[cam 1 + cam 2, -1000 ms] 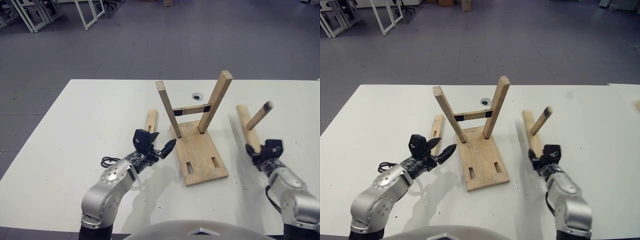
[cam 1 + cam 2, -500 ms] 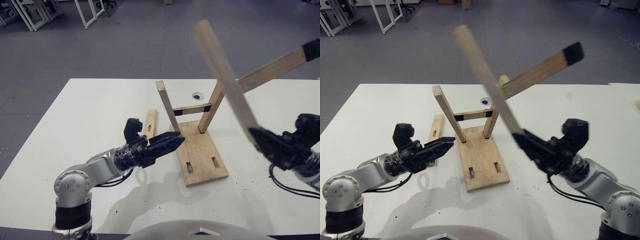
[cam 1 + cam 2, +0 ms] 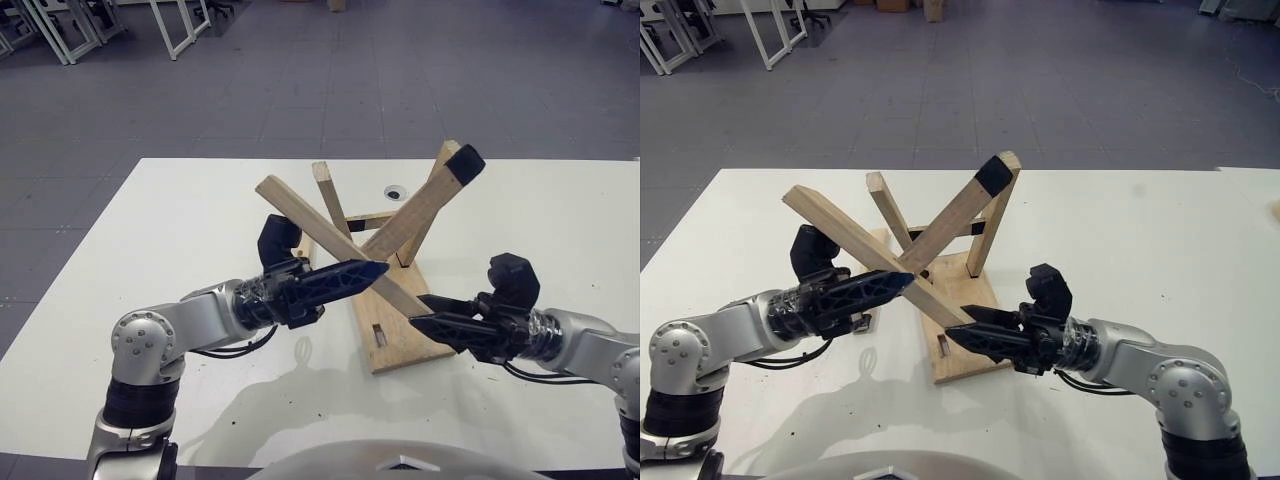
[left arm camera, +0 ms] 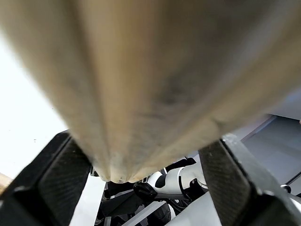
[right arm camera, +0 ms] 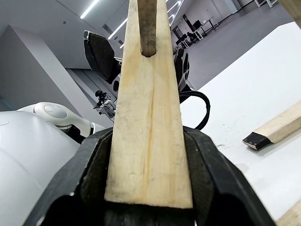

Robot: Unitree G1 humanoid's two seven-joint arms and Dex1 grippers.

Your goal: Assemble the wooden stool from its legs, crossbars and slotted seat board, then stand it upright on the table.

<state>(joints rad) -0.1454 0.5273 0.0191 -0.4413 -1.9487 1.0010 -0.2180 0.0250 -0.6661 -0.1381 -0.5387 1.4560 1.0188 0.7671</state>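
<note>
right gripper [image 3: 420, 310]: clamped on the near end of the held leg [image 3: 305, 220], over the near right part of the seat board [image 3: 395, 350]; half a second ago it was further right and higher.
left gripper [image 3: 378, 268]: fingers closed across the held leg at mid-length; before, it pointed at the board and touched nothing.
held leg: now tipped low, slanting up to the left in front of the standing legs [image 3: 328, 195]; earlier it rose steeply.
crossbar [image 3: 398, 222]: black-tipped, fixed to the held leg, slanting up to the right.
seat board: flat on the table [image 3: 180, 220], unmoved.
count: two standing legs joined by one fixed crossbar [image 3: 362, 217]; one held leg with one crossbar; one loose piece [image 5: 277, 128] lying on the table; one board.
</note>
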